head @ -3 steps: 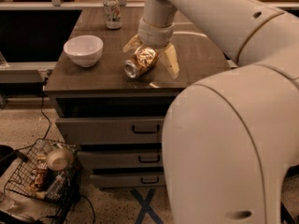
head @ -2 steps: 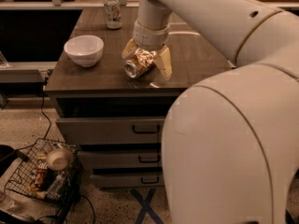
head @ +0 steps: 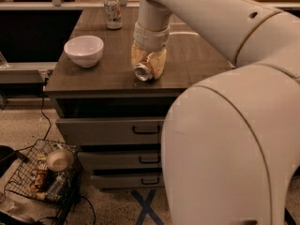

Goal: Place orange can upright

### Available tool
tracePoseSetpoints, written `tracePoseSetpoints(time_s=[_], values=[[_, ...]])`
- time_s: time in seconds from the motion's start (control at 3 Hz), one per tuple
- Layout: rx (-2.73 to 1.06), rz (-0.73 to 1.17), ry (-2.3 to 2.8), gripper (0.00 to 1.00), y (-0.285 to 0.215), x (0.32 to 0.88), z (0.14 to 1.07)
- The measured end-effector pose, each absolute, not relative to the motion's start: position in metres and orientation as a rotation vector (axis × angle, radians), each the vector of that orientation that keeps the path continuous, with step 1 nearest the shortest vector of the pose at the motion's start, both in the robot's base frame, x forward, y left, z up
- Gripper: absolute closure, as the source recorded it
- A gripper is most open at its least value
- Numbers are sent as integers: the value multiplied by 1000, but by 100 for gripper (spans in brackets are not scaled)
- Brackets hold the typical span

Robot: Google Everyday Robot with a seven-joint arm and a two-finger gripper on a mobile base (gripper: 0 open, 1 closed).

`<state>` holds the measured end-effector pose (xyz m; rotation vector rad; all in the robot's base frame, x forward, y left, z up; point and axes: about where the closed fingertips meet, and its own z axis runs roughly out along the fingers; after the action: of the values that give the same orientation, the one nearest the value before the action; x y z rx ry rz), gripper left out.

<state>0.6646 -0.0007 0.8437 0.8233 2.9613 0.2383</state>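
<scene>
"White casing [head: 225,163] filled the nearest corner. Was that the robot's own body?"

"It was, and the arm rose from it and bent over the bench [head: 201,60]. On the floor to the left sat a wire basket [head: 14,179] of odds and ends, well apart from the work. Behind it were the drawers [head: 108,128], all closed."

"And the tool?"

"The tool [head: 148,68] hung low over the front part of the bench, close to the edge. Its yellowish fingers [head: 161,62] sat on either side of the orange can [head: 142,72] and seemed to be closed on it."

"So where was the can?"

"It was between those fingers, lying on its side with one silver end towards the camera. I could not tell whether it rested on the wood or hung just above it."

"Why hold it across the body like that?"

"My guess was that gripping the sides left both ends free. A turn of the wrist could then bring one end down flat. The upright step was not yet done."

"Anything in the way?"

"No. The white bowl [head: 84,49] stood further back on the left, apart from the tool. A pale can [head: 112,12] stood upright at the far edge. The near edge looked like the bigger worry, because a can let go while tilted might roll off."
</scene>
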Motion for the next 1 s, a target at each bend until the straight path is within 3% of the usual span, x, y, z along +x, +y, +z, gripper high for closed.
tracePoseSetpoints(time_s=[0.33,0.67,1.0], values=[[811,238,2965,84,0,665,842],[799,237,2968,100,1,666,840],[799,237,2968,100,1,666,840]])
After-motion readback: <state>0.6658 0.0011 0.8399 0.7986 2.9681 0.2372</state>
